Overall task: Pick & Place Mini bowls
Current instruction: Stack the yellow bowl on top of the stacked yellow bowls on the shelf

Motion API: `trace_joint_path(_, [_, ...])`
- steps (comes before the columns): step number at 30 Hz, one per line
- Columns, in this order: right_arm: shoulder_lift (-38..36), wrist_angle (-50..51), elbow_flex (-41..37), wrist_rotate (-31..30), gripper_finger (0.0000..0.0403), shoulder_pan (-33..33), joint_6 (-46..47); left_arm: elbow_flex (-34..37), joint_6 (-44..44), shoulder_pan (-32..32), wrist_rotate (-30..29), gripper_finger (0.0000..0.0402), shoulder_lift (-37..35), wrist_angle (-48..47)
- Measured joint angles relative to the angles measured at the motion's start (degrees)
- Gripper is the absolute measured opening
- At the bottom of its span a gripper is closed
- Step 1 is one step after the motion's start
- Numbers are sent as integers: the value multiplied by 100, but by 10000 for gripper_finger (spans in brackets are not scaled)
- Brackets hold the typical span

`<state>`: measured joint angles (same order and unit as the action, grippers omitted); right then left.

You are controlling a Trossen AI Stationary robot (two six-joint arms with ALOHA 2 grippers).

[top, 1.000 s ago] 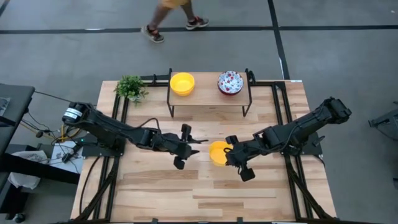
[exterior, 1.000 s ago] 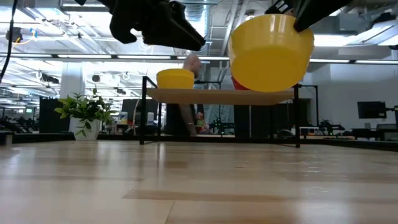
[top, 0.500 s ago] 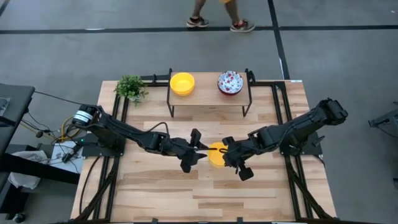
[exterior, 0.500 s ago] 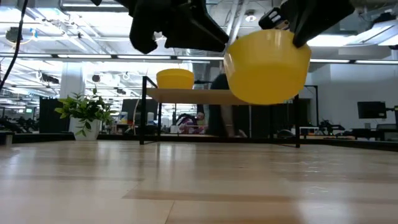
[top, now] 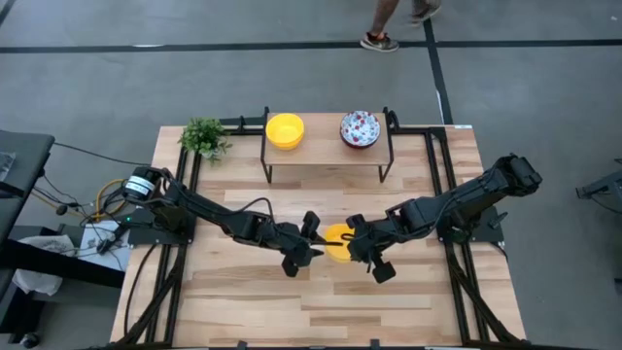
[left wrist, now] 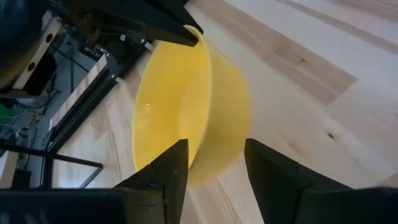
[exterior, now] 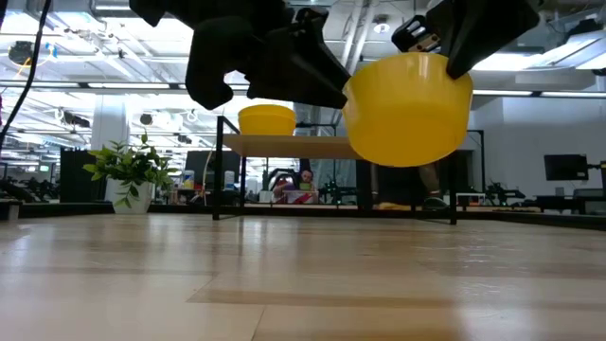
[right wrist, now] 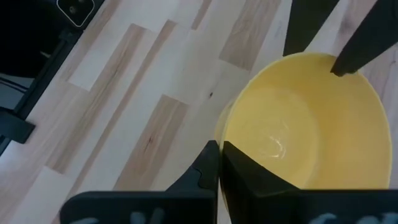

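A plain yellow mini bowl (top: pixel 336 245) hangs above the middle of the table between my two grippers. My right gripper (right wrist: pixel 219 148) is shut on it. My left gripper (left wrist: pixel 214 146) is open, with one finger inside the bowl's left wall and one outside. A second yellow bowl (top: pixel 285 129) and a white speckled bowl (top: pixel 360 128) stand on their bases on the raised shelf (top: pixel 326 148) at the far edge. Both these bowls are in view. My right gripper pinches the bowl's rim (right wrist: pixel 225 132) on its right side, one finger inside and one outside, coming from the table's right. The bowl (exterior: pixel 407 109) is lifted clear of the table, mouth up and slightly tilted. My left gripper's fingers (left wrist: pixel 171 171) straddle the opposite rim; I cannot tell whether they touch it.
A small green potted plant (top: pixel 204 137) stands at the far left corner. The shelf's dark legs (top: pixel 267 165) stand behind the grippers. Bare wood (top: pixel 321 301) lies toward the near edge. A person (top: pixel 394 19) walks on the floor beyond the table.
My left gripper has moved toward the table's right edge up to the bowl, and its open fingers now stand around the bowl's left wall. My right gripper has dipped slightly with the bowl, which stays lifted. The person has walked to the right.
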<state>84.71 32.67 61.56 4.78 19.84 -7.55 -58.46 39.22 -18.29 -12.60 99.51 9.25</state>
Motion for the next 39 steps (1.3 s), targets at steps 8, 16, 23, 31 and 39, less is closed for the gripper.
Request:
trace_joint_path(8, [0, -47, 0, -1, 0, -1, -197, 0, -435, 128, 596, 147, 2, 109])
trace_joint_path(16, [0, -204, -2, -1, 0, -46, -246, 0, -520, 158, 842, 105, 2, 174])
trace_joint_path(23, [-2, -277, -4, -27, 0, -46, -302, 13, -541, 178, 1058, 27, 2, 132])
trace_joint_path(31, [-14, -329, -2, -208, 19, -48, 126, 22, -705, 178, 1025, 10, 8, 108])
trace_joint_path(39, [-14, -605, 36, -890, 110, 132, 129, 14, -828, 199, 876, 8, 15, 230])
